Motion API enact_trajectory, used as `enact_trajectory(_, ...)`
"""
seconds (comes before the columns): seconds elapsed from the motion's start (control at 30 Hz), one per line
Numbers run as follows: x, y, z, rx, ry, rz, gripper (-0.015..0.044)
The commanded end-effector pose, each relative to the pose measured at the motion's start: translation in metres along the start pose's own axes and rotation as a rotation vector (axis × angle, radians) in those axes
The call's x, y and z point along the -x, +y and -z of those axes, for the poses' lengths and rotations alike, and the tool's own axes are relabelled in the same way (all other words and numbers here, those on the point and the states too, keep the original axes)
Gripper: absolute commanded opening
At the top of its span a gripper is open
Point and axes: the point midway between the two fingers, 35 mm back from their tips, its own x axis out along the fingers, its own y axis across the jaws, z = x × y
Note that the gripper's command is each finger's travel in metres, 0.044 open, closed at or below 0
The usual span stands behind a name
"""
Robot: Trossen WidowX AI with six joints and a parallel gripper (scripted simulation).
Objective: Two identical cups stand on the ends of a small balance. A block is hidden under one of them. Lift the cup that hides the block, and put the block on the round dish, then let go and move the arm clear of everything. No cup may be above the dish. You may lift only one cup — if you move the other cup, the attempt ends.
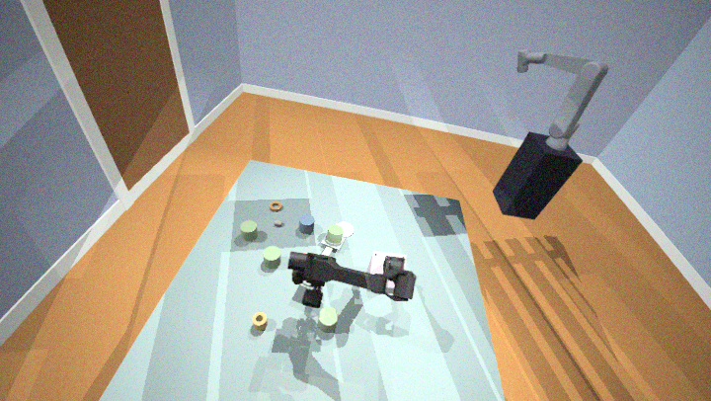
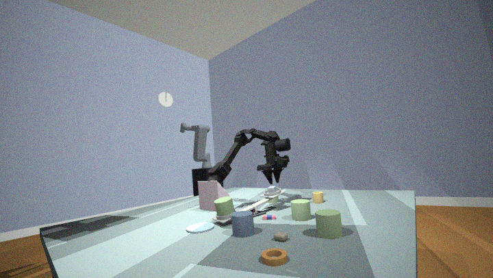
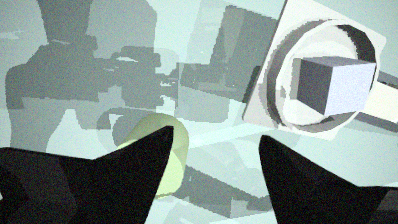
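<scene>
The balance is tilted, its near end in the exterior view low. A green cup stands on that low end. The raised end carries a pale lavender block, uncovered inside a round rim. The other green cup stands on the table beyond the raised end. My gripper is open and empty, pointing down above the raised end's area; the block is off to one side in the wrist view. The round dish is bare, beside the low end.
A pink wedge stands near the arm's base. Green cylinders, a blue cylinder, a yellow ring-shaped piece, an orange ring, a stone and a red-blue piece lie around.
</scene>
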Motion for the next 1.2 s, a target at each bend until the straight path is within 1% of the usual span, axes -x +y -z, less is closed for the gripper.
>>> enact_trajectory(0.0,0.003,-0.008,-0.007,-0.153,0.001,0.006,0.0260)
enact_trajectory(1.17,0.023,-0.072,-0.037,-1.357,0.031,0.017,0.0260)
